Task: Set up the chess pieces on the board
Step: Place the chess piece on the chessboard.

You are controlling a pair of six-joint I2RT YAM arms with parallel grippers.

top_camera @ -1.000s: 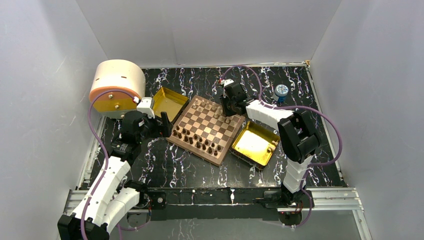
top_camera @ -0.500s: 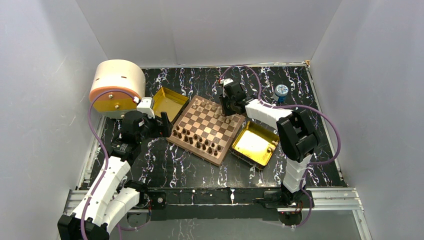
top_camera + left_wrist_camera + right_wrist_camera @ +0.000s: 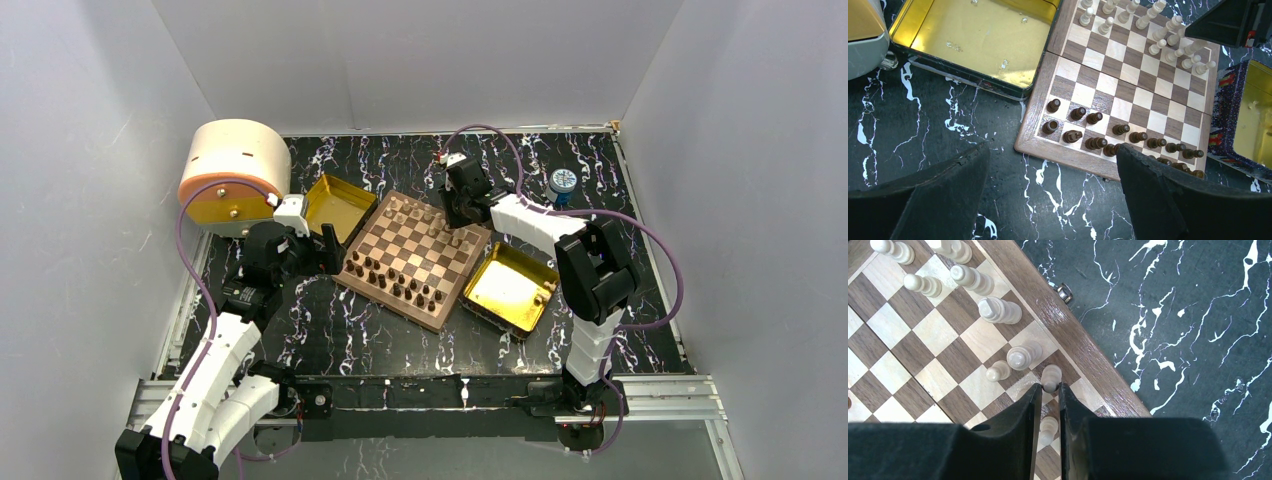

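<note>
Right fingers [image 3: 1032,407] pinch a tiny light-tan wooden chessman [image 3: 1050,377] at their very tips, so it may slip, toppling neighbours [image 3: 1023,356]; left fingers [image 3: 943,185] gape.

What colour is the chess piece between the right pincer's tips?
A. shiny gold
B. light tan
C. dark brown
B: the right wrist view shows the right pincer with its tips on either side of a light tan piece, which stands by the rim of the board.
</note>
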